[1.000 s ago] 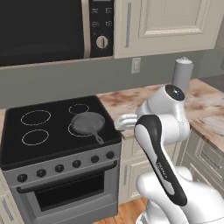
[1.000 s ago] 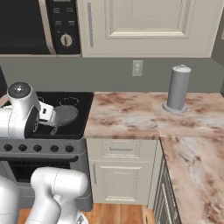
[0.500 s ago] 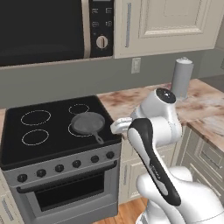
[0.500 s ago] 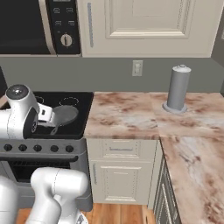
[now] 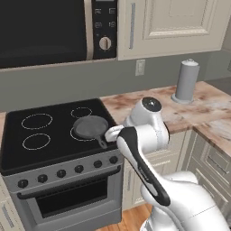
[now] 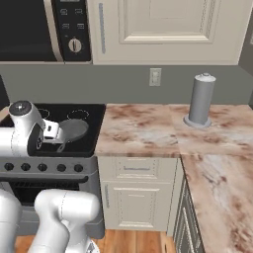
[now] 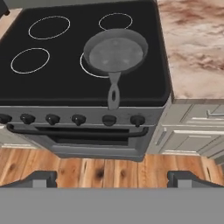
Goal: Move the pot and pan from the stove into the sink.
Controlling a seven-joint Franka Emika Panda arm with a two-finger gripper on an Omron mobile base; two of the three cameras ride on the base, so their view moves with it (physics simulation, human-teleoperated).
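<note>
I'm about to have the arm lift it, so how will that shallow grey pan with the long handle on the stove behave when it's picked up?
The shallow grey round pan looks rigid, probably metal, so it should not flex. Gripped by its long handle, it would likely tip bowl-down, since the bowl sits far off to one side. On the smooth black glass cooktop it may slide if nudged.

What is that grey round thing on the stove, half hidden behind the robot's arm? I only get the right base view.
Observer: A shallow pan. Its long handle points at the front edge of the stove.
Operator: Is the robot holding it?
Observer: No. In the hand view the gripper is open, with nothing between its tips and the pan well beyond them.
Operator: Which burner is it on?
Observer: The front right ring, which it partly covers.
</note>
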